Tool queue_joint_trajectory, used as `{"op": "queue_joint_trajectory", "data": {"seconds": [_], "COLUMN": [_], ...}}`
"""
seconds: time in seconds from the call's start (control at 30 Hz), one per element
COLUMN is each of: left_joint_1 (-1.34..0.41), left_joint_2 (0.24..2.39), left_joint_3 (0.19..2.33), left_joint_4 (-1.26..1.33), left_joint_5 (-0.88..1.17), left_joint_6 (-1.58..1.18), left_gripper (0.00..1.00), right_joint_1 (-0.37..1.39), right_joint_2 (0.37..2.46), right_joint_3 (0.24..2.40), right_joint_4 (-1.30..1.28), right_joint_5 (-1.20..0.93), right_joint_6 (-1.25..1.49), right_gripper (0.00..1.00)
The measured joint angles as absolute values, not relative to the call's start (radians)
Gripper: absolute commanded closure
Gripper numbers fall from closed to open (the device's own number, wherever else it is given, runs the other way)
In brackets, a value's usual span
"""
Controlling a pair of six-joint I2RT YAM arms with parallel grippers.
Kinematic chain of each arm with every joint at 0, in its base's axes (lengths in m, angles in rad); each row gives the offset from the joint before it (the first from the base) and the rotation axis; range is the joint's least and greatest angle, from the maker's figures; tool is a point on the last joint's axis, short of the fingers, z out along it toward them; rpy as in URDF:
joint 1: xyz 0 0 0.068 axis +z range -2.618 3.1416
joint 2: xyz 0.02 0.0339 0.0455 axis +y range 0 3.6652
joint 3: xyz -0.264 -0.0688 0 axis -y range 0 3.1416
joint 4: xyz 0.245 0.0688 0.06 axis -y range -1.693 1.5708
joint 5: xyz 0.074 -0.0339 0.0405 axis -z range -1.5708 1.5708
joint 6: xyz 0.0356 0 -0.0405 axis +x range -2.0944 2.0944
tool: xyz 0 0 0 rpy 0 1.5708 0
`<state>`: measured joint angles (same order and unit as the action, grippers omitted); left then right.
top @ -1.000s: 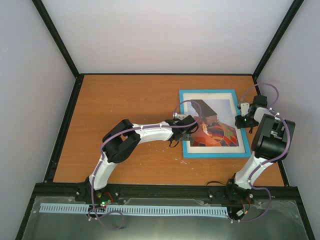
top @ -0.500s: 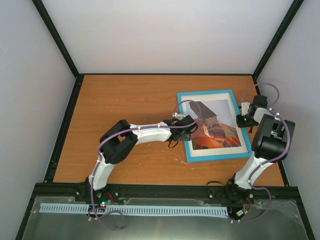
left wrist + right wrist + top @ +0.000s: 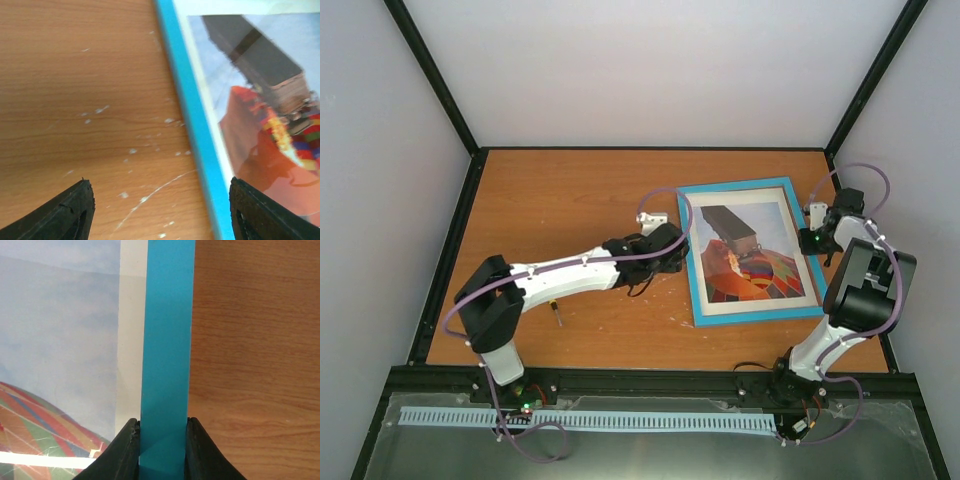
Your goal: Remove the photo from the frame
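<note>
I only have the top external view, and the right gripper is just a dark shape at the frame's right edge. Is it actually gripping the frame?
Observer: Yes. The right wrist view shows the right gripper shut on the frame, one finger on each side of its blue border.
Operator: And the left gripper?
Observer: The left gripper is open and empty. It is raised above the table, just left of the frame's left border.

No readable writing in any view.
The photo [image 3: 750, 262] carries only a coloured picture inside a white margin, and the frame [image 3: 692, 270] shows a plain light-blue border; no letter, number, label or brand can be made out.
</note>
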<state>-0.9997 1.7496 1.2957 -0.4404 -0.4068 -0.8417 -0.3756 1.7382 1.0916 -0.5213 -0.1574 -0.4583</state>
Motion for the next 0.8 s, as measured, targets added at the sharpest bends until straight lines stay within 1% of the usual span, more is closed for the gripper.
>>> {"op": "queue_joint_trajectory", "data": {"seconds": [0.2, 0.37, 0.47, 0.63, 0.8], "left_joint_1": [-1.000, -1.000, -1.000, -1.000, -1.000], "left_joint_2": [1.628, 1.482, 1.401, 1.298, 1.134], "left_joint_3": [1.125, 1.019, 0.990, 0.946, 0.844], "left_joint_4": [-0.445, -0.454, -0.458, -0.490, -0.535], "left_joint_5": [-0.462, -0.503, -0.526, -0.577, -0.624], "left_joint_6": [-0.851, -0.882, -0.897, -0.951, -1.005], "left_gripper": [0.27, 0.26, 0.26, 0.27, 0.27], "right_joint_1": [-0.385, -0.381, -0.365, -0.295, -0.164], "right_joint_2": [1.694, 1.620, 1.588, 1.572, 1.600], "right_joint_3": [1.092, 1.092, 1.092, 1.092, 1.113], "right_joint_4": [-0.574, -0.612, -0.613, -0.617, -0.630], "right_joint_5": [-0.177, -0.211, -0.217, -0.220, -0.233], "right_joint_6": [-0.448, -0.440, -0.428, -0.402, -0.357], "right_gripper": [0.97, 0.97, 0.97, 0.97, 0.97]}}
